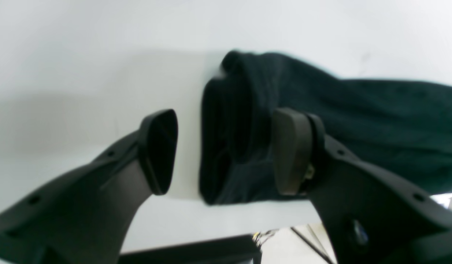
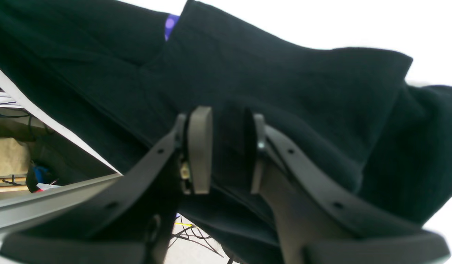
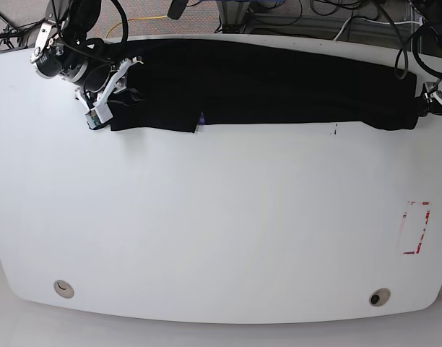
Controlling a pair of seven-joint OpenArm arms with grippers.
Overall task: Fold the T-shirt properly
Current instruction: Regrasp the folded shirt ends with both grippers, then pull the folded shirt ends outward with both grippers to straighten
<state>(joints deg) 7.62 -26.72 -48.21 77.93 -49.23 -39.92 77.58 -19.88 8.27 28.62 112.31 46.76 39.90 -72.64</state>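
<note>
The T-shirt (image 3: 264,83) lies as a long black band along the far edge of the white surface (image 3: 221,217), reaching almost from one side to the other. A small bit of purple print (image 2: 171,24) shows in a gap between two layers in the right wrist view.

The right claw (image 2: 226,152) is at the end of the band that is on the left in the base view. Its two pads are a little apart with no cloth pinched between them, so it is not holding the T-shirt.

The left claw (image 1: 226,152) is at the other end. Its pads (image 1: 158,150) stand wide apart, released. The bunched end of the shirt sits in the gap between them, near one pad; whether that pad touches the cloth is hard to say, because the picture is blurred there.

A red and white mark (image 3: 414,228) is on the surface, well apart from the shirt.
</note>
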